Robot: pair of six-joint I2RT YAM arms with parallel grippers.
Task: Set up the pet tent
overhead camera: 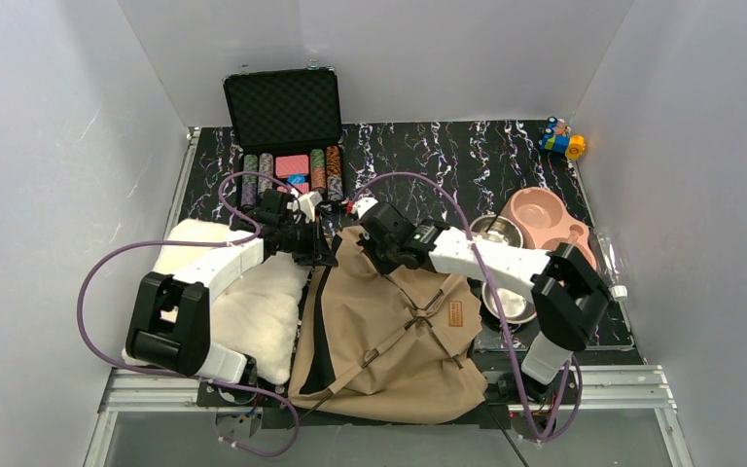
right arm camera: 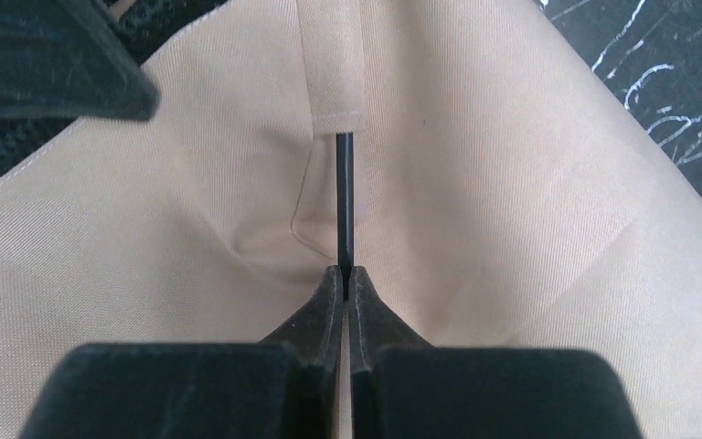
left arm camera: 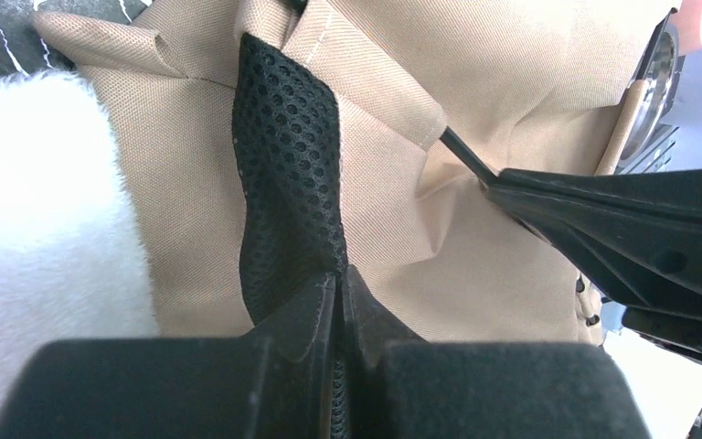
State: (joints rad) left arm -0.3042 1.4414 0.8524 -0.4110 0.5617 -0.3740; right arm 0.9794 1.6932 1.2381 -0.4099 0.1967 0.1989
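Clamped shut, the left gripper (left arm camera: pixel 340 274) is closed on black mesh (left arm camera: pixel 288 165) of the pet tent (overhead camera: pixel 389 331). A thin black pole (right arm camera: pixel 345 201), emerging from tan fabric just ahead, is pinched by the right gripper (right arm camera: pixel 345 273). The collapsed tent is spread beneath both.

Label patch (overhead camera: pixel 455 313) on pet tent (overhead camera: pixel 389 370) is unreadable.
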